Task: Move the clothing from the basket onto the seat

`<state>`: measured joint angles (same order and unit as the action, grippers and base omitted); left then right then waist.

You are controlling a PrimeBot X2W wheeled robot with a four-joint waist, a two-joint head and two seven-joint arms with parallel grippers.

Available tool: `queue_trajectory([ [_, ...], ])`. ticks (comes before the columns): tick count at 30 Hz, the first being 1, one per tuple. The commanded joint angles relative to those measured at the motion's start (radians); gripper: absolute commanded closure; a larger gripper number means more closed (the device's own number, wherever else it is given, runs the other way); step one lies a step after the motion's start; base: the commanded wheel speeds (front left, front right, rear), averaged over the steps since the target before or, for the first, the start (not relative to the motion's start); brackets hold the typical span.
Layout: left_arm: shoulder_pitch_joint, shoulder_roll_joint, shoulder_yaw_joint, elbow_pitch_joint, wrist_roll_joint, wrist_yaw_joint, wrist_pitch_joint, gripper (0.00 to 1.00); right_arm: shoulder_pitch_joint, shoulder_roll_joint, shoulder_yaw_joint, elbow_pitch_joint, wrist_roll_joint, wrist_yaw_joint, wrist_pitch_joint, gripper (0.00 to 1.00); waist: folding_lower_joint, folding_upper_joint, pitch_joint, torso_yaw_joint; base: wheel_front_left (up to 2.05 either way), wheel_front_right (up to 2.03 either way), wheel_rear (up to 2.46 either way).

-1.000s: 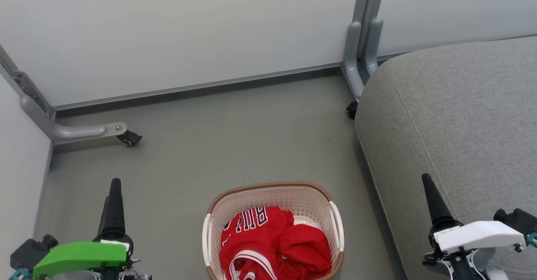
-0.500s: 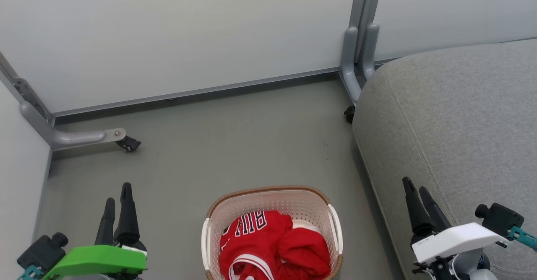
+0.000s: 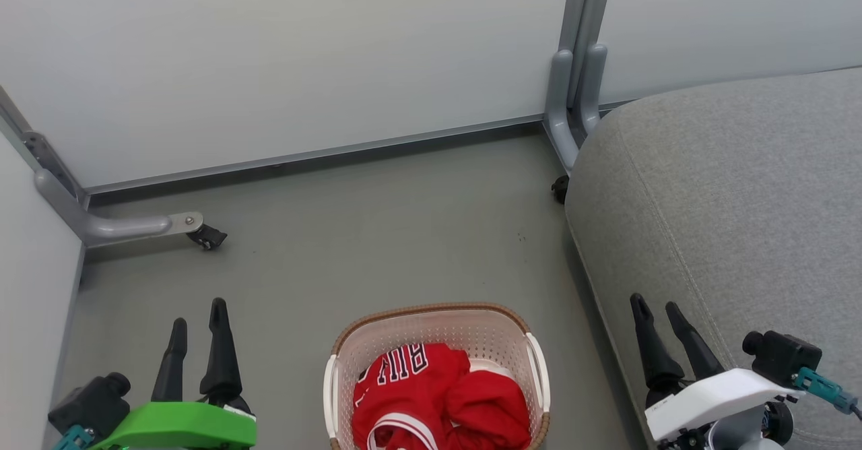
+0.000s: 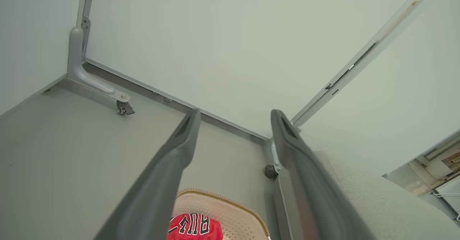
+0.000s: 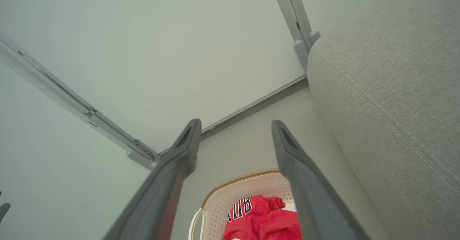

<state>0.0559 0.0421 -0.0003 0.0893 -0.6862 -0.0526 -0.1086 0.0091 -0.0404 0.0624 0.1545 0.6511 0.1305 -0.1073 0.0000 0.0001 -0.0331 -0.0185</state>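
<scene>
The red basketball clothing with white and dark trim stripes (image 3: 438,399) lies crumpled inside the small cream-white perforated plastic basket with a brown woven-look rim (image 3: 438,329). The basket stands on the grey floor (image 3: 377,234). The large light grey fabric seat (image 3: 741,201) is just to the right of the basket. Your left gripper (image 3: 197,315) hangs to the left of the basket and your right gripper (image 3: 654,304) to the right of it, near the seat's edge. Both have their jaws wide apart and hold nothing.

Expect the cloth to be light, soft and probably a little slippery. It will keep no shape and will hang down when you lift it. The garments look tangled, so one may drag the other, and the light basket could slide or tip. Take hold on the high bunched fold near the middle of the basket, beside the dark lettering (image 3: 407,360), not on a thin trim edge, and close on several layers.
</scene>
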Motion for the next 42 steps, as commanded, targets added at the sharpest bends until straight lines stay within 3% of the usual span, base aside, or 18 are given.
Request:
queue_trajectory([
  [1,0.006,0.007,-0.002,-0.018,0.033,0.005,-0.011,0.0,0.001,-0.007,0.006,-0.016,-0.036,0.0,-0.013,0.0,0.0,-0.0001,-0.001,-0.001,0.0,0.0,0.0],
  [42,0.088,0.01,-0.045,-0.033,0.431,0.011,-0.112,0.0,0.047,-0.011,0.036,-0.057,-0.42,0.0,-0.114,0.0,0.0,-0.0001,-0.034,-0.023,0.0,0.0,0.0],
])
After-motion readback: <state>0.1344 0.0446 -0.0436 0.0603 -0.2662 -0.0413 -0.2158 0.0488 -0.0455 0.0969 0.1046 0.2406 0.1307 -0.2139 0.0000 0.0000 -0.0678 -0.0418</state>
